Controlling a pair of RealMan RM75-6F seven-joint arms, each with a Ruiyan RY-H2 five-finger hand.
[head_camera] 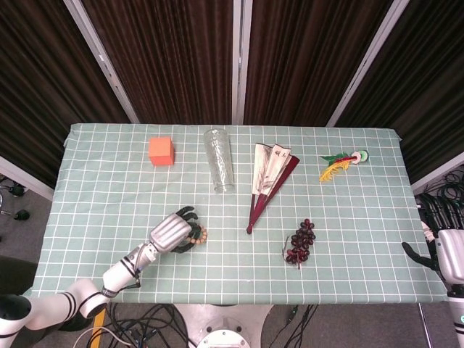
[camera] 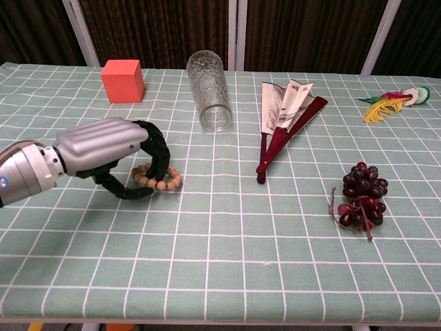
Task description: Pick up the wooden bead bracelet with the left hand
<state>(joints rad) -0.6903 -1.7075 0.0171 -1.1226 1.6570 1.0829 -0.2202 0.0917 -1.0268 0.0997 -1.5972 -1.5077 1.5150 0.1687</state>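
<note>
Curling over the wooden bead bracelet [camera: 157, 178], left hand [camera: 103, 148] w/ fingers clamped on it, prob. to scoop it up; right hand [head_camera: 449, 254] idle, fingers apart.

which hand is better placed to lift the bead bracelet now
Left. The left hand is already over the wooden bead bracelet, its fingers curled down onto the beads. The right hand hangs off the table's far right edge, beyond the grapes, with nothing in it.

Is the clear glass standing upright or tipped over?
Tipped over. The glass lies on its side on the checked tablecloth, its open mouth facing away from the chest camera.
</note>
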